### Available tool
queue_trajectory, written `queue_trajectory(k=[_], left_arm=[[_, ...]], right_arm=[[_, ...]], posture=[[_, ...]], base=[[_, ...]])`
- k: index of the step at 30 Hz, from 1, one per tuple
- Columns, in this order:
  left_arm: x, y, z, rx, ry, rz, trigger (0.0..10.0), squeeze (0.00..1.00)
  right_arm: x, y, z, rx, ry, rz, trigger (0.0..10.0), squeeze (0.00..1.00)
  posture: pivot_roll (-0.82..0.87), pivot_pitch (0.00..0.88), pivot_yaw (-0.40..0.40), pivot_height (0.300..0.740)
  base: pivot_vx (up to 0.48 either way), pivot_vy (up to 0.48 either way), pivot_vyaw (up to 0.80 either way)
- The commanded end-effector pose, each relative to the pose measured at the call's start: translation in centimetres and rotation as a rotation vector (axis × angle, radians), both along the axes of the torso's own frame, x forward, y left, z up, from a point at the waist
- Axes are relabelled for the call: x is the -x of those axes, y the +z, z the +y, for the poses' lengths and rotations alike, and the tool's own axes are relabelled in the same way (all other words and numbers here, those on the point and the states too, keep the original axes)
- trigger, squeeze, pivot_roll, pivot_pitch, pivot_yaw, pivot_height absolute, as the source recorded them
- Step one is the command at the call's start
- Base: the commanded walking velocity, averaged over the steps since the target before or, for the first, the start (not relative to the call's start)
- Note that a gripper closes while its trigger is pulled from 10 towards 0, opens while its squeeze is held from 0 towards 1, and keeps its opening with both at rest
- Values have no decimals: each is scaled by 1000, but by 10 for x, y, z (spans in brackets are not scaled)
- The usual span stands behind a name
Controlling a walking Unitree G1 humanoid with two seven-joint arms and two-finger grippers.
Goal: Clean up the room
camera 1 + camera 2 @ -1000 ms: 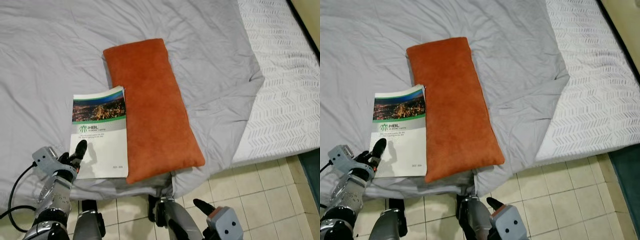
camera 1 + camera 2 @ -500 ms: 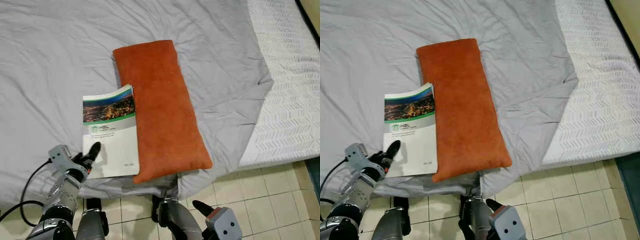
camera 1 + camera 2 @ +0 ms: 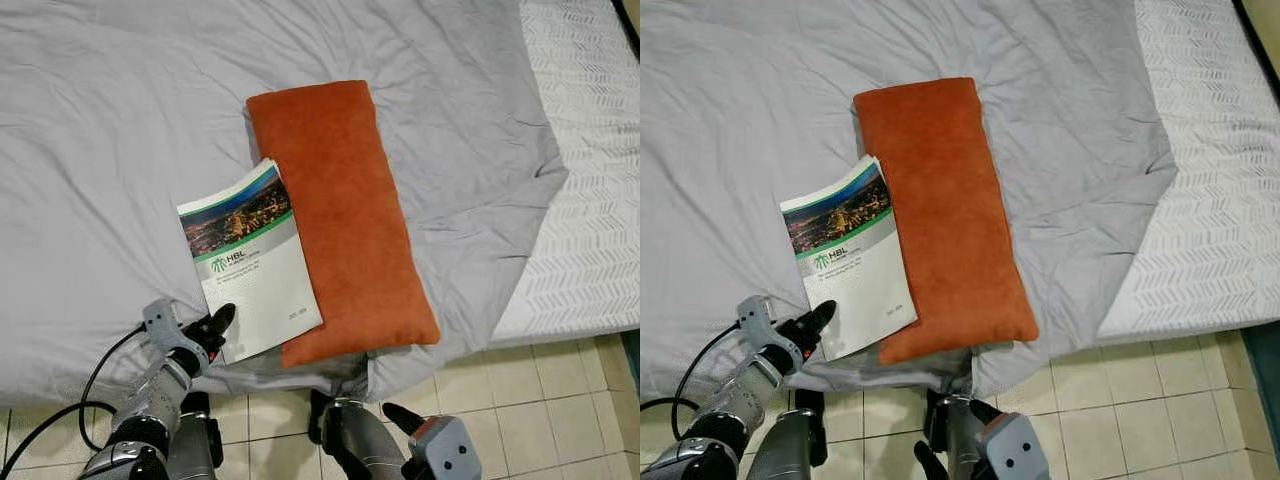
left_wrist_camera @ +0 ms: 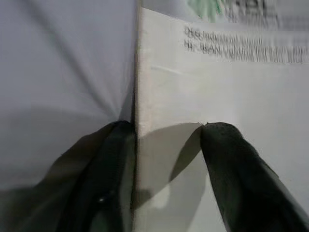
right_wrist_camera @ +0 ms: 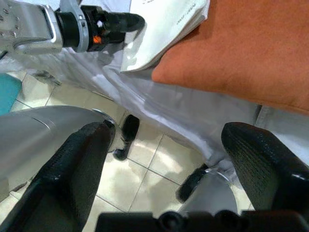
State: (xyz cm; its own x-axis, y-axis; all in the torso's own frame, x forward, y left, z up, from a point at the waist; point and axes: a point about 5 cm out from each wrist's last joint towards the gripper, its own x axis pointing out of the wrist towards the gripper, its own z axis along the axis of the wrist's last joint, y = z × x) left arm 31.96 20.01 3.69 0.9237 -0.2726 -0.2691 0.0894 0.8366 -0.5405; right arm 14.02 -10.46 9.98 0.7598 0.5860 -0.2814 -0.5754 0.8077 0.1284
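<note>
At the near edge of the bed point(image 3: 90, 150), the left gripper point(image 3: 213, 331) has its jaws a little apart astride the booklet point(image 3: 255, 265) at its near corner, one finger on the cover and one beside the edge on the grey sheet point(image 3: 120, 90), not yet clamped; the right gripper point(image 5: 178, 159) hangs wide open over the floor tiles point(image 3: 500, 400). The risk, as I judge it, is that closing so near the corner pinches only the cover or gathers sheet, so the booklet, overlapping the orange pillow point(image 3: 345, 210) farther in, flops open or slips
</note>
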Motion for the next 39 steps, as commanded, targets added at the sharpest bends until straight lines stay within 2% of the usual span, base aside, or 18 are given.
queue_trajectory(k=[1,3,4,6,8,10,11,12,14,15,16,17,21,23,30,31,32,39], left_arm=[[46,-57,-53,-27,-248,269,0,0],[49,-59,-55,-71,-282,272,0,0],[54,-64,-48,-131,-282,286,0,0],[54,-64,-48,-131,-282,286,0,0],[58,-67,-42,-173,-285,297,0,0],[61,-69,-39,-188,-295,304,0,0],[61,-69,-39,-188,-295,304,0,0],[63,-70,-38,-199,-300,307,0,0],[64,-71,-39,-215,-314,304,0,0],[65,-71,-38,-259,-329,290,3569,0],[65,-71,-38,-259,-329,290,3569,0],[65,-71,-39,-299,-346,275,9804,0],[63,-68,-39,-359,-366,222,10000,0],[64,-67,-34,-376,-360,201,10000,0],[67,-69,-24,-371,-306,221,10000,0],[66,-68,-23,-365,-291,220,10000,0],[65,-67,-22,-365,-281,219,10000,0],[61,-65,-23,-365,-257,210,10000,0]], right_arm=[[4,-2,7,-124,-15,126,10000,0],[1,2,14,-215,-15,176,10000,0],[-16,14,36,-369,77,208,10000,0],[-16,14,36,-369,77,208,10000,0],[-31,27,57,-488,179,216,10000,0],[-40,38,75,-599,275,246,10000,173],[-40,38,75,-599,275,246,10000,173],[-43,41,82,-627,320,264,10000,1000],[-45,40,85,-615,341,273,10000,1000],[-47,36,85,-594,342,290,10000,1000],[-47,36,85,-594,342,290,10000,1000],[-50,32,82,-563,331,295,10000,1000],[-61,19,73,-420,295,232,10000,1000],[-75,11,65,-260,245,106,10000,1000],[-94,9,56,-104,185,-28,10000,1000],[-97,7,52,-68,169,-36,10000,329],[-99,6,50,-45,163,-35,10000,0],[-90,-23,52,-65,202,136,10000,0]], posture=[[-278,643,-327,740],[-278,643,-327,740],[-267,648,-319,740],[-267,648,-319,740],[-250,650,-316,740],[-241,653,-318,740],[-241,653,-318,740],[-237,652,-318,740],[-231,651,-323,740],[-227,650,-323,740],[-227,650,-323,740],[-223,649,-326,740],[-216,649,-325,740],[-196,648,-319,740],[-192,644,-314,740],[-192,644,-314,740],[-192,644,-314,740],[-198,636,-317,740]], base=[[0,0,0],[0,0,0],[0,0,0],[0,0,0],[0,0,0],[0,0,0],[0,0,0],[0,0,0],[0,0,0],[0,0,0],[0,0,0],[0,0,0],[0,0,0],[0,0,0],[0,0,0],[0,0,0],[0,0,0],[0,0,0]])
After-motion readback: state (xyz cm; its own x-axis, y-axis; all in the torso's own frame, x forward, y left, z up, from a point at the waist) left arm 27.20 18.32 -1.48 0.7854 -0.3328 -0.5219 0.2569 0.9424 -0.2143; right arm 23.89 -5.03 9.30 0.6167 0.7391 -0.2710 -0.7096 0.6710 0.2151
